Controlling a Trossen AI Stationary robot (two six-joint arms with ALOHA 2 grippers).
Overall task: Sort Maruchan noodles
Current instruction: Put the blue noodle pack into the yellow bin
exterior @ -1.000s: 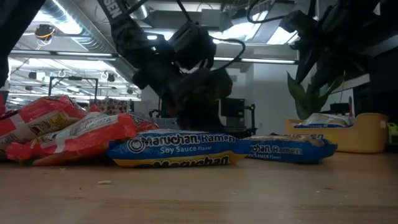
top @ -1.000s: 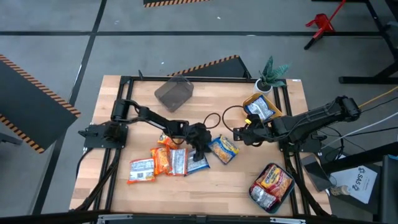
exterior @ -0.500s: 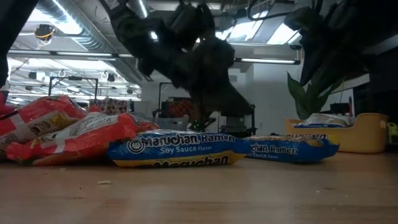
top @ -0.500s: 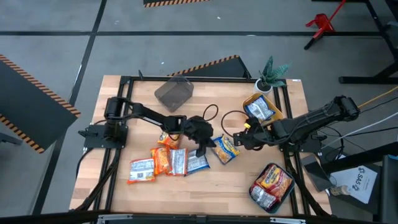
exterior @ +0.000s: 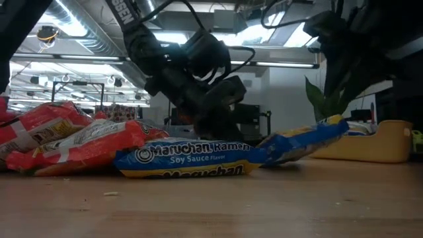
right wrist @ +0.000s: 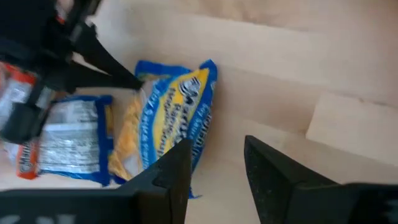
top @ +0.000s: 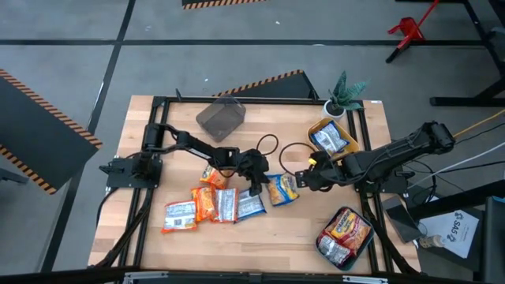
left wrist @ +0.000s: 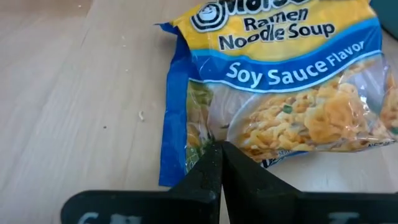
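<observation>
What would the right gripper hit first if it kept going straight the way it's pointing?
Probably the blue soy sauce packet, which lies just ahead of the right gripper; the left gripper is at its far edge.

grey bin (top: 220, 119), yellow bin (top: 319, 128), potted plant (top: 344, 93), wooden table (top: 268, 237)

Glossy crinkled plastic noodle packet (left wrist: 280, 81) on matt pale wood table (left wrist: 74, 93).

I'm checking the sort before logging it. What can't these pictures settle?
- Packets in the yellow bin: flavour print too small in the high view.
- Grey bin: contents unclear, high view too small.
- Left tool: the left wrist view does not show whether it pinches the blue packet.
</observation>
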